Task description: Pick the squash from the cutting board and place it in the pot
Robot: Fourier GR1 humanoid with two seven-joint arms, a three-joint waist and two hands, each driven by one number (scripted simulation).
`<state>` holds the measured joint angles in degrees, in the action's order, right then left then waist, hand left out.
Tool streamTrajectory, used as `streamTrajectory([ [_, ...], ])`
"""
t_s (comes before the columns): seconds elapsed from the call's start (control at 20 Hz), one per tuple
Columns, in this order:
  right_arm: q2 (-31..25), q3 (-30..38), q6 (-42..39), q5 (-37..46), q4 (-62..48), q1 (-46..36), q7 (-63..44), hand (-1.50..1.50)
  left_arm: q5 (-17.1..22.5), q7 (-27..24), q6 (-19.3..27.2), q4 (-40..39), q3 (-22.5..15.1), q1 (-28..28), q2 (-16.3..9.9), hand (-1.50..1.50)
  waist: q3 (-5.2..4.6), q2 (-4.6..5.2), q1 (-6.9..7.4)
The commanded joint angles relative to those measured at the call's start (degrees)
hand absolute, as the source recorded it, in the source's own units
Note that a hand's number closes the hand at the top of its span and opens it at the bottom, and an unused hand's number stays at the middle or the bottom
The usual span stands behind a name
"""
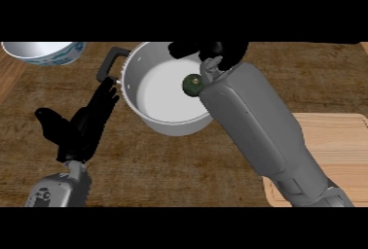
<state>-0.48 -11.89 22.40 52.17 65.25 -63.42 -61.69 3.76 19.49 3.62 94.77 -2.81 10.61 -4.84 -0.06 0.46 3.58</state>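
1. The big grey right forearm [262, 131] is closest to us. It comes up from the bottom right and reaches over the counter to the pot.
2. The black right hand [215, 51] is at the end of that arm. It hangs over the far rim of the pot. Its fingers look bent, but I cannot tell if they are open or closed. I cannot see anything in them.
3. The small round dark green squash [193, 84] is inside the shiny silver metal pot [155, 121]. It sits on the pale bottom, close to the right side of the pot.
4. The squash is just below the right hand, right next to the grey wrist. Part of it is tucked behind the arm. I cannot tell if the hand touches it.
5. The pot has a black handle [109, 61] on its left side.
6. The black left hand [82, 124] is to the left of the pot. Its fingers are straight and point up toward the handle. Its thumb sticks out to the left. It holds nothing.
7. The light wooden cutting board [338, 146] lies at the right edge, partly under the right arm.
8. A white bowl with blue marks [43, 52] is in the top left corner.
9. All of it rests on the brown wooden counter [179, 170].
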Motion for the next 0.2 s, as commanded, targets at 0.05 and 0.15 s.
streamTrajectory([
  [0.05, 0.46, 2.38, 16.37, 7.14, -0.63, -1.42, -7.62, -1.50, -0.10, 1.22, 0.78, 3.20, 0.41, -1.50, -0.37, 0.00, 0.03, -0.53, -0.97],
  [0.15, 0.46, 1.85, 17.40, 8.41, 0.57, -1.11, -9.17, -1.50, -0.17, -1.13, 0.40, -0.16, 1.31, -1.21, -0.48, 0.00, -0.01, -0.52, -2.33],
])
